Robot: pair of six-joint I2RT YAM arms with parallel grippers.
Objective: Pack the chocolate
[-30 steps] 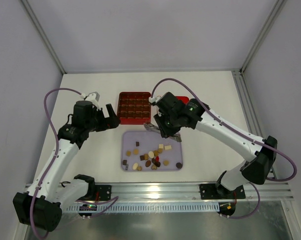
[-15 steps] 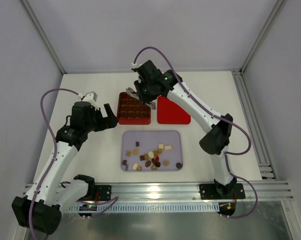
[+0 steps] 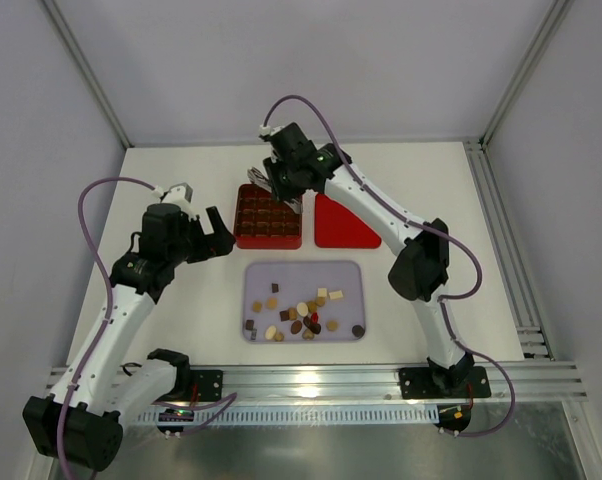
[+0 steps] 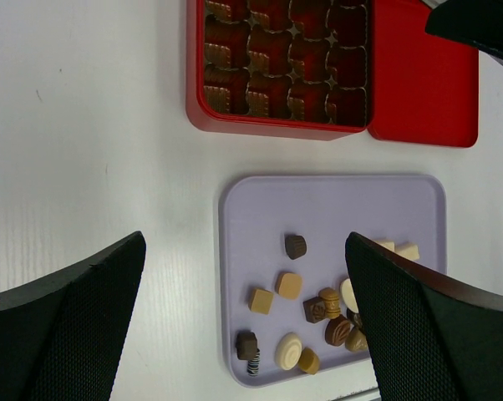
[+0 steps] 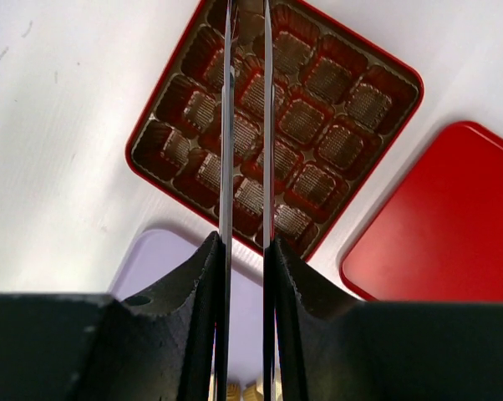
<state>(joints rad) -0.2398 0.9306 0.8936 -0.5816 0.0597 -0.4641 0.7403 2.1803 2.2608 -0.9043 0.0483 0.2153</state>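
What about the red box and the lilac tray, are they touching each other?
Apart. The left wrist view shows a strip of bare white table between the red box and the lilac tray.

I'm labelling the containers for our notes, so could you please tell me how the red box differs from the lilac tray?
The red box is square; the lilac tray is a rounded rectangle. The box is split into a grid of compartments, which look empty; the tray is one open surface holding the loose chocolates. Both lie flat on the white table.
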